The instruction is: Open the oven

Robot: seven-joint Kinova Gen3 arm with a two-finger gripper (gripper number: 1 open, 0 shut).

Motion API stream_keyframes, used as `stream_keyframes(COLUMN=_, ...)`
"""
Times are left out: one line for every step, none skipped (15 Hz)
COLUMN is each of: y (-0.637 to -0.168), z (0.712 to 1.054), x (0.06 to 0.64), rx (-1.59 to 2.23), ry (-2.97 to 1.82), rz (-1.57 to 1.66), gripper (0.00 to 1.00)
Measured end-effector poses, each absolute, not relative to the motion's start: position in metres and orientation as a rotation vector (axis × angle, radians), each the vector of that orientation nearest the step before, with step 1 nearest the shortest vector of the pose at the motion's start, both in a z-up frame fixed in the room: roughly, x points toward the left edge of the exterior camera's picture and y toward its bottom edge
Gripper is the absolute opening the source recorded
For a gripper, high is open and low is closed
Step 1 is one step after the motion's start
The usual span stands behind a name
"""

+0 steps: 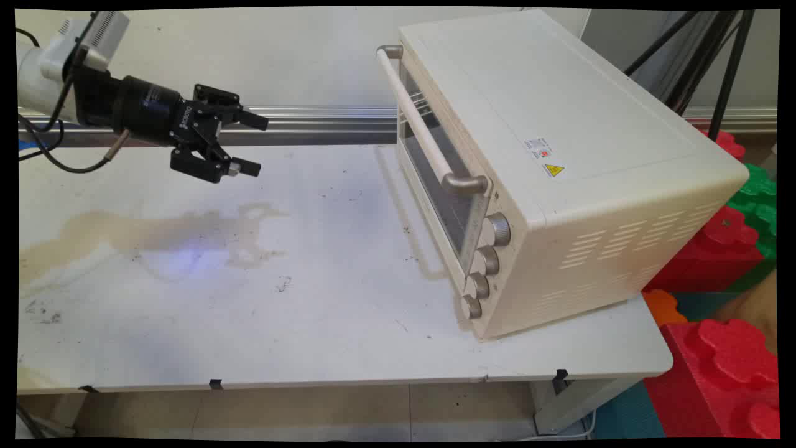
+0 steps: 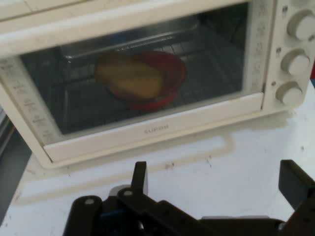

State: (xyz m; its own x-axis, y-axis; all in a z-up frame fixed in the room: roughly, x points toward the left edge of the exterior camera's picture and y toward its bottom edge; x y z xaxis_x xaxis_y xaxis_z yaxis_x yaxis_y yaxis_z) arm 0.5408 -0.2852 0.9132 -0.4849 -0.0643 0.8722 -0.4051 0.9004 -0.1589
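Bright even light, soft shadows; hand view slightly blurred.

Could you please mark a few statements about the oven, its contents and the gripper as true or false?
1. The oven door is shut. True.
2. The gripper holds the door handle. False: it hangs open, well apart from the oven.
3. A red bowl with a yellowish item sits inside. True.
4. The oven has two knobs. False: four show.
5. The oven lies on the floor. False: it stands on the white table.

Spread hand (image 2: 216, 182) faces closed oven (image 2: 147, 130); red bowl (image 2: 165, 81) with yellowish food (image 2: 129, 76) inside.
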Motion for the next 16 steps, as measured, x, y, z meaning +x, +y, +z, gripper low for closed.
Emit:
stream_keyframes(y=-0.286, z=0.917, x=0.541, rx=0.345, ry=-2.037, rz=0.425, gripper=1.00)
stream_keyframes(y=-0.287, z=0.921, x=0.540, rx=0.353, ry=-2.019, rz=0.425, gripper=1.00)
stream_keyframes(y=-0.288, z=0.924, x=0.539, rx=0.357, ry=-2.003, rz=0.426, gripper=1.00)
stream_keyframes(y=-0.290, z=0.929, x=0.536, rx=0.362, ry=-1.984, rz=0.426, gripper=1.00)
stream_keyframes(y=-0.293, z=0.934, x=0.532, rx=0.365, ry=-1.965, rz=0.427, gripper=1.00)
stream_keyframes(y=-0.295, z=0.938, x=0.529, rx=0.368, ry=-1.948, rz=0.428, gripper=1.00)
stream_keyframes(y=-0.298, z=0.942, x=0.525, rx=0.370, ry=-1.929, rz=0.431, gripper=1.00)
stream_keyframes(y=-0.302, z=0.947, x=0.520, rx=0.372, ry=-1.911, rz=0.433, gripper=1.00)
stream_keyframes(y=-0.305, z=0.951, x=0.515, rx=0.375, ry=-1.896, rz=0.435, gripper=1.00)
stream_keyframes(y=-0.310, z=0.955, x=0.509, rx=0.378, ry=-1.880, rz=0.437, gripper=1.00)
stream_keyframes(y=-0.314, z=0.959, x=0.503, rx=0.379, ry=-1.867, rz=0.437, gripper=1.00)
stream_keyframes(y=-0.318, z=0.961, x=0.498, rx=0.380, ry=-1.859, rz=0.438, gripper=1.00)
stream_keyframes(y=-0.323, z=0.963, x=0.491, rx=0.380, ry=-1.852, rz=0.438, gripper=1.00)
stream_keyframes(y=-0.328, z=0.964, x=0.485, rx=0.382, ry=-1.846, rz=0.436, gripper=1.00)
stream_keyframes(y=-0.333, z=0.964, x=0.479, rx=0.383, ry=-1.842, rz=0.435, gripper=1.00)
stream_keyframes(y=-0.338, z=0.964, x=0.472, rx=0.383, ry=-1.840, rz=0.433, gripper=1.00)
